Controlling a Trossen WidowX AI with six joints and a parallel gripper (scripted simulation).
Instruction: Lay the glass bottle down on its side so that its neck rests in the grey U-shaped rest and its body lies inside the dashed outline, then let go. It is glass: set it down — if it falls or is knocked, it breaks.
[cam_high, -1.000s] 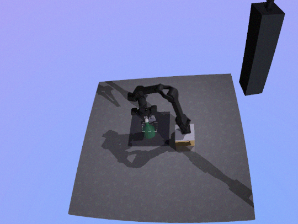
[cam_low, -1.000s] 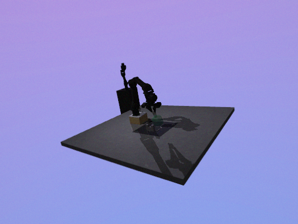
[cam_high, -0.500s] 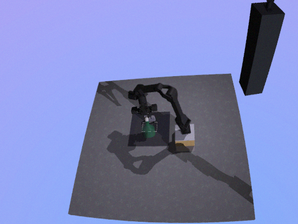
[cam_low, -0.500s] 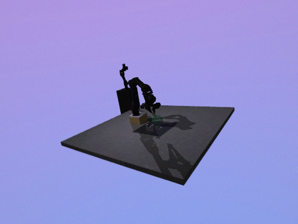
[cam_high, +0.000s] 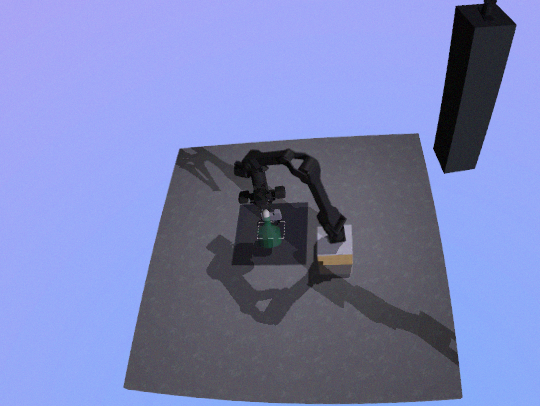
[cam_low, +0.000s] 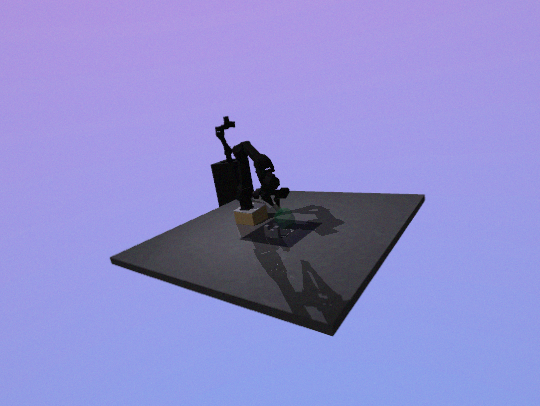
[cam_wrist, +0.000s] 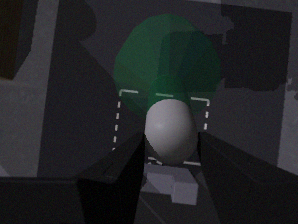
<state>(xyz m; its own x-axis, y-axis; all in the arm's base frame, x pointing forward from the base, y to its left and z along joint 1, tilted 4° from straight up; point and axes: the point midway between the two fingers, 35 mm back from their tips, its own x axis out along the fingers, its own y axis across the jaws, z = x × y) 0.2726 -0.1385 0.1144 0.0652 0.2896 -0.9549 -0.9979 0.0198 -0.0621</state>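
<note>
Here we are at the gripper (cam_high: 265, 212) (cam_low: 278, 208) (cam_wrist: 170, 139), and its fingers are closed in partway, snug on the white top (cam_high: 266, 214) (cam_wrist: 171, 125) of the glass bottle's neck. That's a hold, one black finger on each side!

Out from the fingertips comes the green glass bottle (cam_high: 270, 237) (cam_low: 284, 217) (cam_wrist: 167, 62), neck toward the gripper, round body farther out. Whether its body touches the surface below, I cannot tell from these angles.

Down below and close to the fingertips, there's the grey U-shaped rest (cam_high: 276, 215) (cam_low: 271, 231) (cam_wrist: 185, 189). The dashed outline (cam_high: 284, 230) (cam_wrist: 116, 131) lies just ahead of the gripper, and in the wrist view the green body spreads across its far edge and beyond. All of that sits over a dark square mat (cam_high: 296, 252) (cam_low: 306, 229) (cam_wrist: 250, 115).

Back from the gripper, the black arm (cam_high: 320, 192) (cam_low: 245, 175) arches over to its pale-topped, tan-sided block (cam_high: 335, 259) (cam_low: 245, 218), standing to the gripper's right in the top view. Well apart from the gripper, past the slab's edge (cam_high: 200, 340) (cam_low: 200, 255), rises a tall black pillar (cam_high: 482, 90) (cam_low: 223, 184).
</note>
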